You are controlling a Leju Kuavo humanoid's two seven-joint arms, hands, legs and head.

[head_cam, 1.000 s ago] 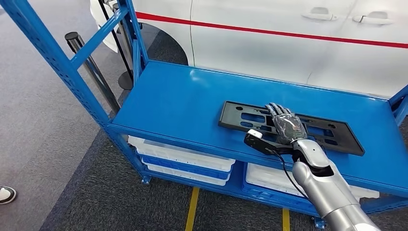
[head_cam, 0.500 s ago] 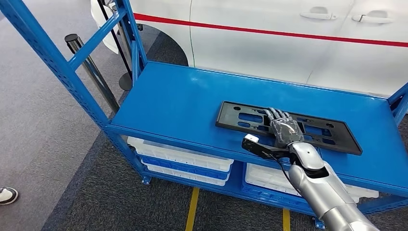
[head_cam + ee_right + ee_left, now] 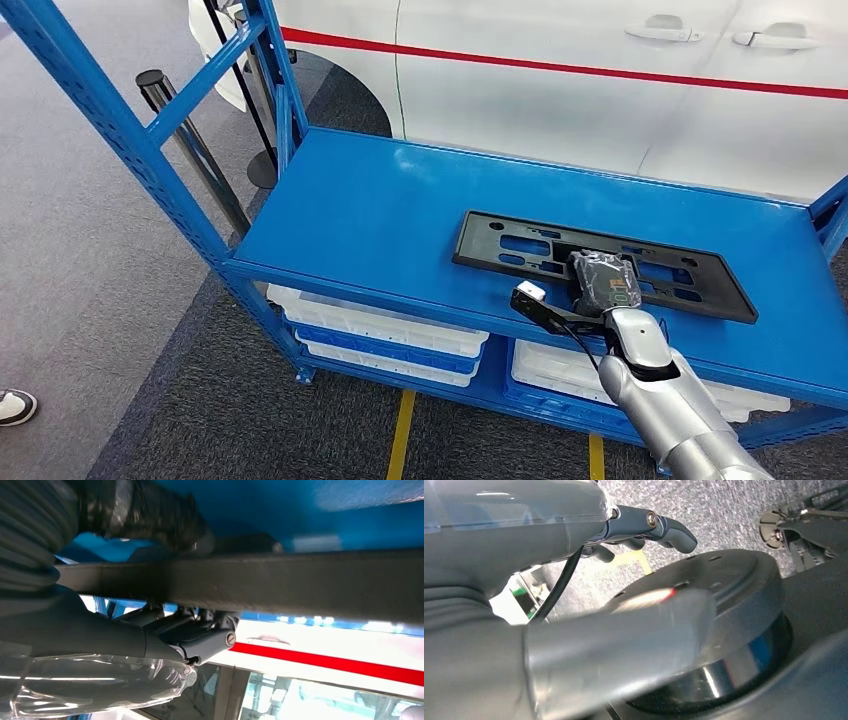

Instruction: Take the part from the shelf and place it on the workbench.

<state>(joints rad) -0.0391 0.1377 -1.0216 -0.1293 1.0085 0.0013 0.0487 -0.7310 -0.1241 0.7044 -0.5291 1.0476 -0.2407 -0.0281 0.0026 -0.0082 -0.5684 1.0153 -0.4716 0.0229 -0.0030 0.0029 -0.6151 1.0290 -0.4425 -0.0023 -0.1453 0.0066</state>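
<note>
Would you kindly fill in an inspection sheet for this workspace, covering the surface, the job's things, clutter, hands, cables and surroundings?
Surface: blue shelf, top level bare apart from the part.
Job's things: black plastic frame lies flat on the shelf, near its front edge.
Clutter: white trays on the level below.
Hands: right hand on the frame's front edge, fingers curled over it; the right wrist view shows the thumb under the bar. Left hand hangs over the floor, holding nothing.
Cables: black cable runs along the right wrist.
Surroundings: white car with red stripe behind; metal post and a shoe on the floor.
</note>
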